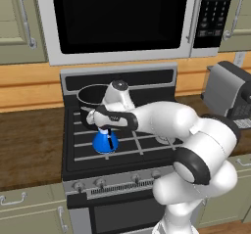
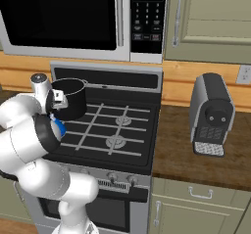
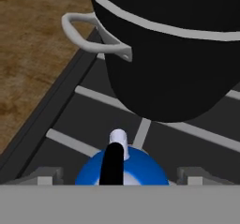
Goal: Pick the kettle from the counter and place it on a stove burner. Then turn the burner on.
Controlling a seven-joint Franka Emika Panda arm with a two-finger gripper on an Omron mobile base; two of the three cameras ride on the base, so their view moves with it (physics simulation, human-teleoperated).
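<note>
Blue kettle sitting on stove burner, front-left, near black pot. Gripper hovering over kettle, fingers seemingly released, standing apart both sides of handle.

The kettle stands on the stove burner at the range's front left, with the pot just behind it on the rear-left grate. The surface lies on both sides of the range; a coffee machine stands on its right stretch. A microwave hangs above
</note>
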